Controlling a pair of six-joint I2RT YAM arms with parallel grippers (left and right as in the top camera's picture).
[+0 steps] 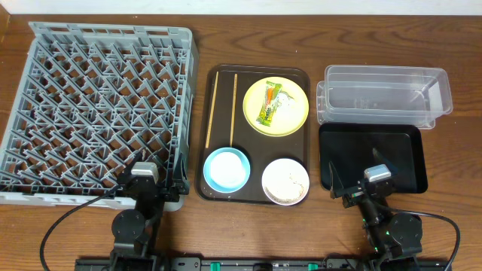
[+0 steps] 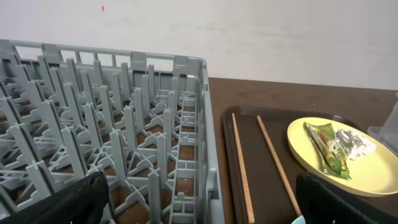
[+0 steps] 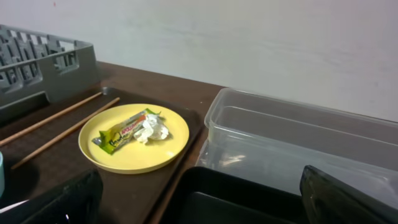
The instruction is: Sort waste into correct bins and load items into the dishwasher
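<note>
The left gripper is seen low at the near edge of the table. Its jaws are spread wide and nothing is held between them, and it is poised over the near right corner of the grey dish rack. The right gripper is likewise spread wide and holds nothing, above the near edge of the glossy black tray. The clear plastic tub is set just behind that tray.

Between the rack and the bins a dark brown serving tray is laid. Along its left side two wooden chopsticks are placed side by side, slightly apart. At its far right a round yellow plate is found, and on it a green-and-yellow snack wrapper is rested against a crumpled white tissue. A light blue bowl is placed at the near left of the serving tray and a small white bowl at the near right, in which pale rice-like scraps are seen
</note>
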